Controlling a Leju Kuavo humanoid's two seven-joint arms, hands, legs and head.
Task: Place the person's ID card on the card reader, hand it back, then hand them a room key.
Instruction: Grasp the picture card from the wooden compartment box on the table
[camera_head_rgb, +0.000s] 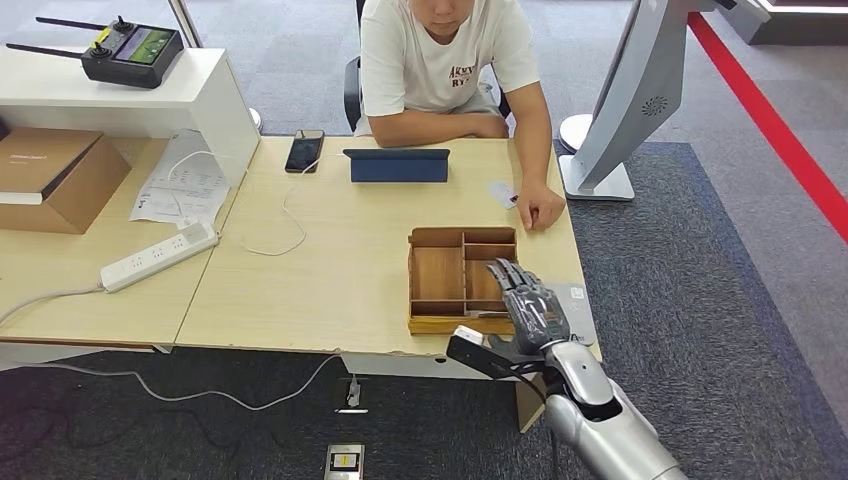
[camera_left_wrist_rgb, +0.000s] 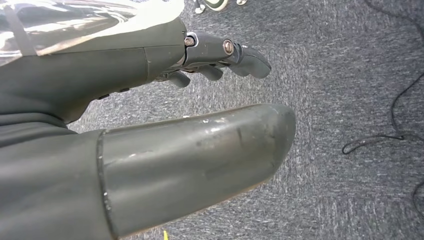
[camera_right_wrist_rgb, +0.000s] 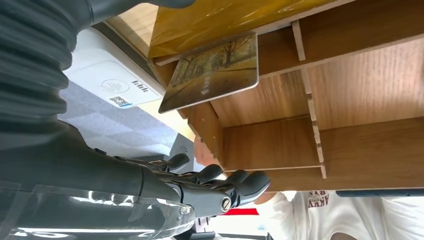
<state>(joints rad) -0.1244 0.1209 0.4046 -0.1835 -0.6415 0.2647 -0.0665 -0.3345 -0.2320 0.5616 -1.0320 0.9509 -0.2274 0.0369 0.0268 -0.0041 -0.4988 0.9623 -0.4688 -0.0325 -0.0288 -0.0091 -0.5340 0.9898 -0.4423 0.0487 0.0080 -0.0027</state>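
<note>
A wooden divided tray (camera_head_rgb: 438, 275) sits near the table's front right edge. My right hand (camera_head_rgb: 530, 305) hovers over its right compartments with the fingers (camera_right_wrist_rgb: 225, 186) stretched out and nothing between them. A room key card with a tree picture (camera_right_wrist_rgb: 215, 70) leans inside the tray close to my thumb; I cannot tell whether it touches. The white card reader (camera_right_wrist_rgb: 112, 82) lies just right of the tray (camera_head_rgb: 580, 300), partly behind my hand. A small white card (camera_head_rgb: 500, 192) lies on the table beside the seated person's hand (camera_head_rgb: 540, 210). My left hand (camera_left_wrist_rgb: 150, 65) hangs over grey carpet, holding nothing.
A blue tablet case (camera_head_rgb: 397, 165) and a phone (camera_head_rgb: 304, 152) lie at the table's far side. A power strip (camera_head_rgb: 160, 257), papers and a cardboard box (camera_head_rgb: 50, 175) are to the left. A white display stand (camera_head_rgb: 600, 180) rises at the right.
</note>
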